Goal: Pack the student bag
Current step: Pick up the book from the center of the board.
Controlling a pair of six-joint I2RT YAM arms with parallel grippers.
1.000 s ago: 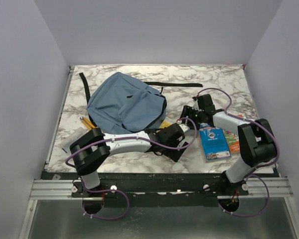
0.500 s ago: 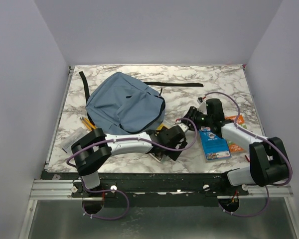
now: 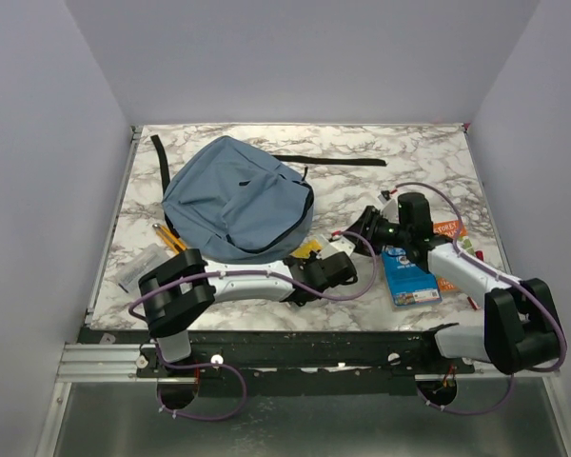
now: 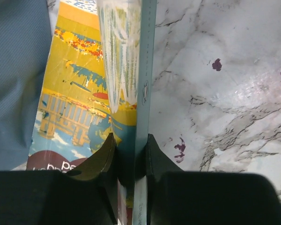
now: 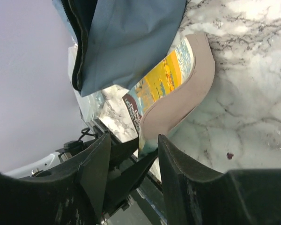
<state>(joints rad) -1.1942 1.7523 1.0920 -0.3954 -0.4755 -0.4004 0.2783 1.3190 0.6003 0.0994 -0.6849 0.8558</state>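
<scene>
Edgewise, left fingers (image 4: pixel 103 161) pinching book (image 4: pixel 70 98) beside student bag (image 3: pixel 233 200), right fingers (image 5: pixel 94 164) spread, empty.

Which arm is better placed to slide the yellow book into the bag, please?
Left: the left end effector is shut on the yellow book, beside the student bag. The right end effector is open and holds nothing.

student bag (image 3: pixel 236 200) and yellow book (image 3: pixel 310 248) crowd centre; other books far right.

left pincer (image 4: pixel 130 161) slid book (image 4: pixel 75 103) nearer bag (image 3: pixel 233 195), right arm (image 3: pixel 457 264) stretched higher
</scene>
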